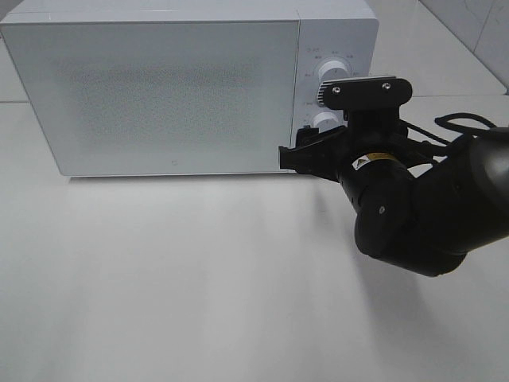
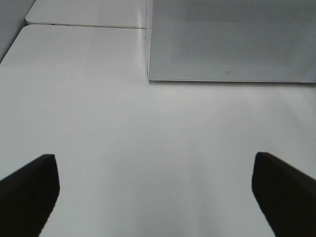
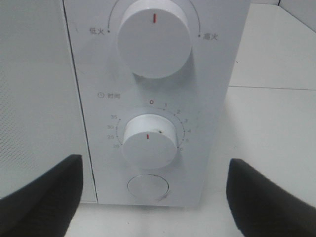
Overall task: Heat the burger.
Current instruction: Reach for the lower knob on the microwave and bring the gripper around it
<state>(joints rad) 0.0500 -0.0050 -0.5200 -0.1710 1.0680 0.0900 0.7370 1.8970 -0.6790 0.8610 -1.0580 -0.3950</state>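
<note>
The burger shows in no view. The white microwave (image 1: 175, 87) stands at the back of the table with its door shut and opaque; it also shows in the left wrist view (image 2: 227, 39). My right gripper (image 1: 306, 153) is open and empty just in front of the control panel. In the right wrist view its fingers (image 3: 44, 192) flank the timer knob (image 3: 149, 140), whose red mark points up, at 0. Above it is the power knob (image 3: 154, 37), below it a round button (image 3: 147, 187). My left gripper (image 2: 155, 197) is open and empty, well above the bare table.
The white table (image 1: 175, 270) spreads in front of the microwave. The right arm's black body (image 1: 429, 215) fills the right side. A table seam and a second tabletop (image 2: 84, 12) lie beside the microwave's left side.
</note>
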